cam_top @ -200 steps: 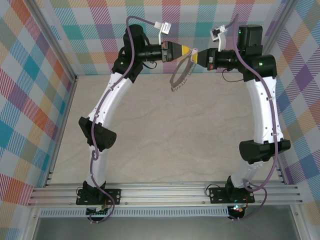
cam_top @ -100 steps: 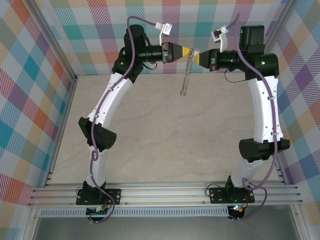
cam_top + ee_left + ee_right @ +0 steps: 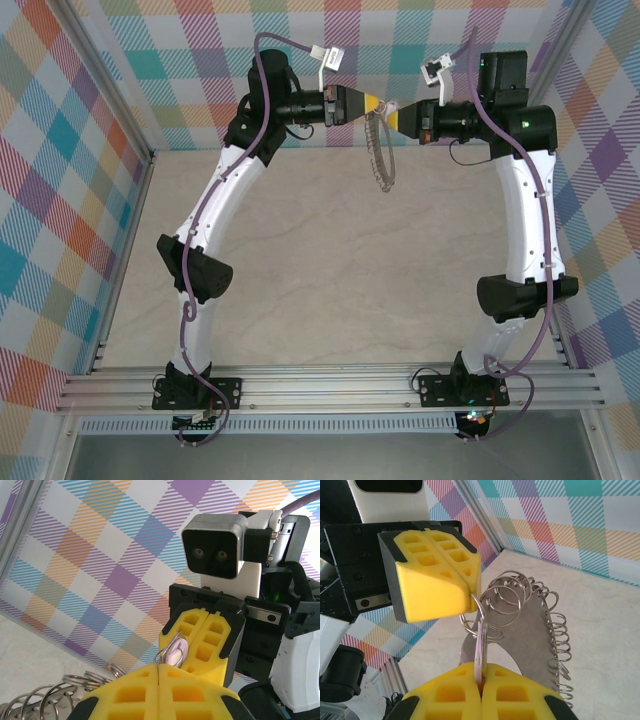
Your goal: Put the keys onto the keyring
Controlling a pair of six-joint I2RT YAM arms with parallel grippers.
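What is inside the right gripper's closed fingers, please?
The key pokes its pale head out of the right gripper; the rest is hidden between the yellow pads.

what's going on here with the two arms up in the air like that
Both arms are raised above the table, gripper tips meeting. The left gripper is shut on a small ring of the keyring, and the rest of the keyring hangs below. The right gripper is shut on the key and holds it against that ring. Whether the key is threaded on yet cannot be told.
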